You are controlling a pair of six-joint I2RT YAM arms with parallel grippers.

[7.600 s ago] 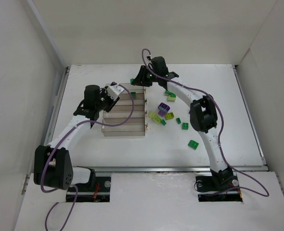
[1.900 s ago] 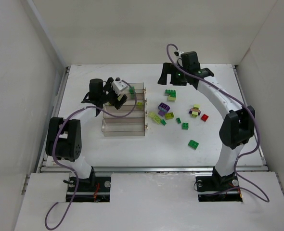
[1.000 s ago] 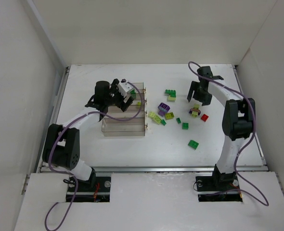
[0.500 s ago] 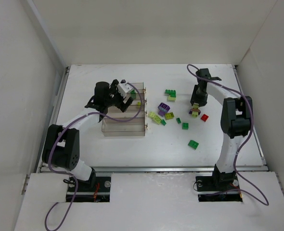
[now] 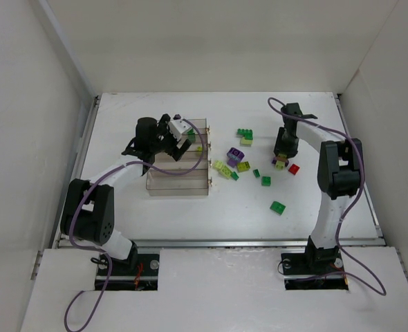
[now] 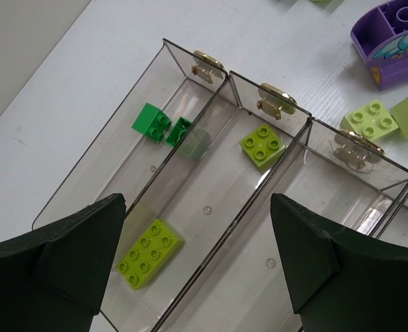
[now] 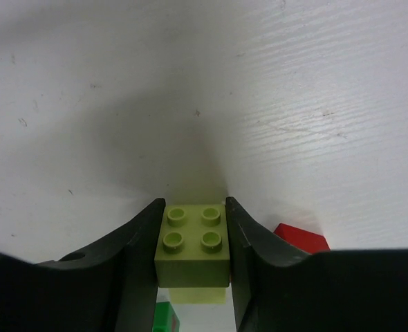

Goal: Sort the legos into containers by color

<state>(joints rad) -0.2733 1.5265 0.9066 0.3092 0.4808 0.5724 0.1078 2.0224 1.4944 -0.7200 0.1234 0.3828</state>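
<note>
My right gripper [image 5: 281,156] is down on the table at the right, shut on a yellow-green lego [image 7: 193,252] with four studs; its fingers [image 7: 138,242] press both sides of the brick. A red lego [image 7: 299,238] lies just beside it, and a green one [image 7: 164,317] shows at the bottom edge. My left gripper [image 6: 197,200] hangs open over the containers [image 6: 211,207] with nothing between its fingers. The far bin holds two dark green legos [image 6: 152,121]. The bin beside it holds a yellow-green square lego [image 6: 262,145] and a long one [image 6: 150,252].
Loose legos lie between the containers [image 5: 176,183] and my right arm: a purple piece [image 5: 235,153], yellow-green ones [image 5: 221,167], a green pair [image 5: 244,133] and small green ones [image 5: 278,207]. White walls enclose the table on three sides.
My right gripper came down over the yellow-green lego and shut on it. The left gripper has opened above the containers.
</note>
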